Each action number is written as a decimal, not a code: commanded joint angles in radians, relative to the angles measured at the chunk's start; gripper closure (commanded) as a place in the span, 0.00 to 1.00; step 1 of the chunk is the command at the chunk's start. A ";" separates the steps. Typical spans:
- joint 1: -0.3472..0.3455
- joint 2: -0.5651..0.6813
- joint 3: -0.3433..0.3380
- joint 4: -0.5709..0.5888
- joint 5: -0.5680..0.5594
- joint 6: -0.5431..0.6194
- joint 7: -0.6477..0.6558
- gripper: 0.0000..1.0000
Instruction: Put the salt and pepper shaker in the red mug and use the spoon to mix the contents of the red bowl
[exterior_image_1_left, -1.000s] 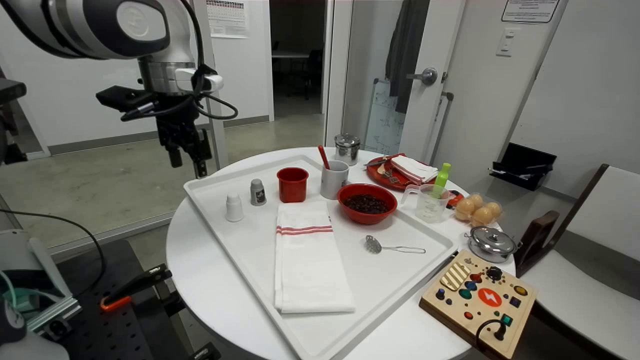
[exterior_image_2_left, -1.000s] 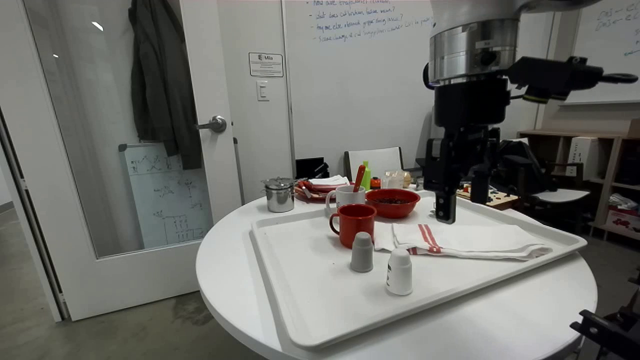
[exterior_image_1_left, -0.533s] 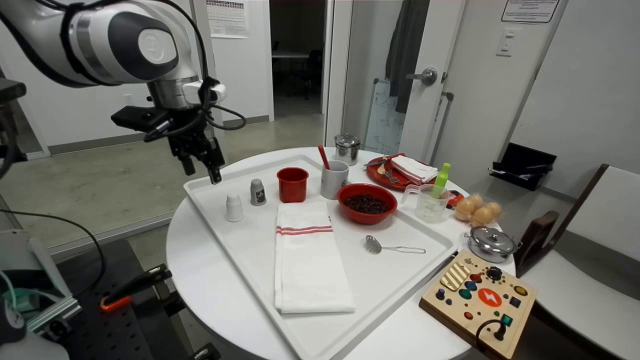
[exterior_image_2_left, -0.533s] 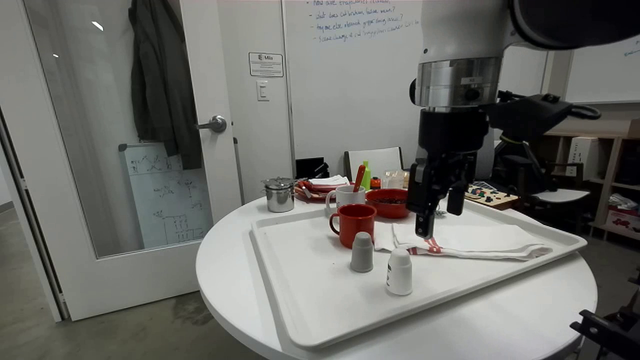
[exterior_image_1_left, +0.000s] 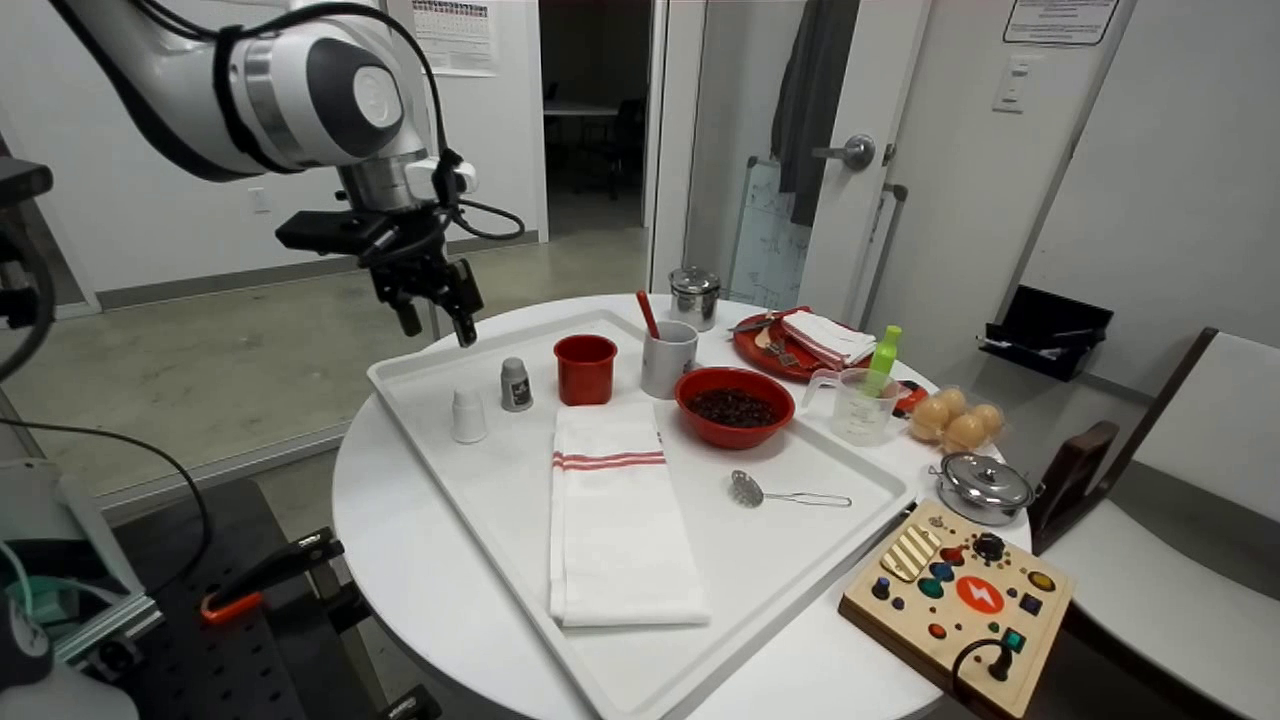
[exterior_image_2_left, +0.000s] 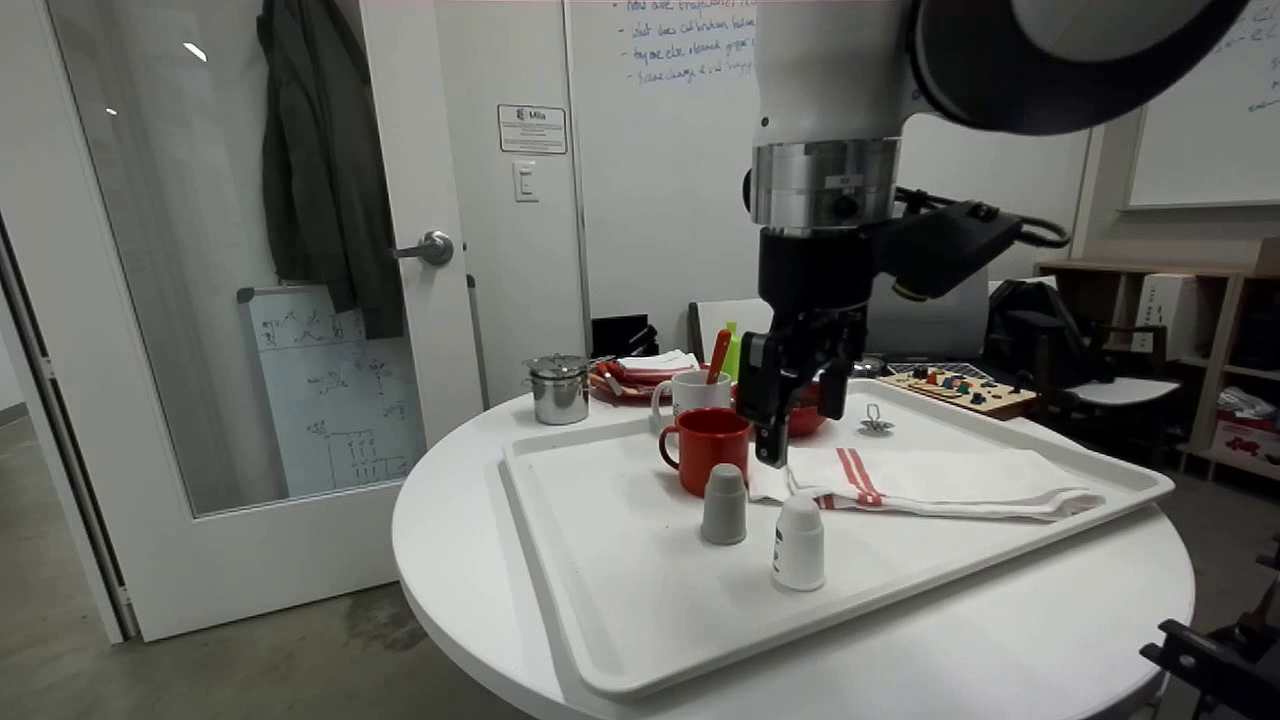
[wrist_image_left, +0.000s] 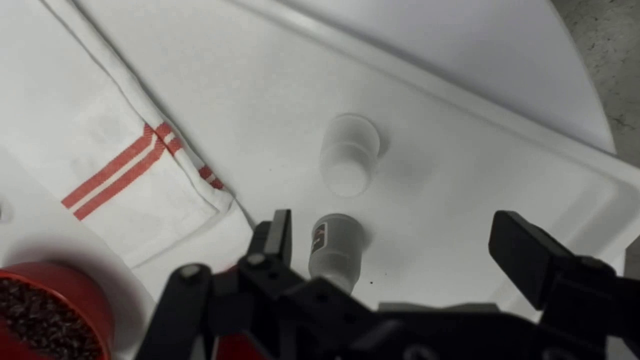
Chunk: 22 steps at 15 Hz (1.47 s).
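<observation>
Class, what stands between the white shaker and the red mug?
In an exterior view, the grey shaker stands between the white shaker and the red mug.

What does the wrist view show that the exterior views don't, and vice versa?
Only the wrist view looks down past the open jaws onto the white shaker and grey shaker.

Only the exterior views show the green bottle, red plate and door handle.

All share those shakers, the red bowl, striped towel, tray and jaws.

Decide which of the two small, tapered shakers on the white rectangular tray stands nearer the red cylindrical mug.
The grey tapered shaker: in both exterior views it stands closer to the red mug than the white tapered shaker does.
</observation>
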 joint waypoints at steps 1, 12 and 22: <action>-0.030 0.131 -0.051 0.128 -0.106 -0.034 0.047 0.00; 0.110 0.289 -0.176 0.178 0.063 -0.038 -0.007 0.00; 0.128 0.237 -0.187 0.078 0.118 0.052 -0.033 0.71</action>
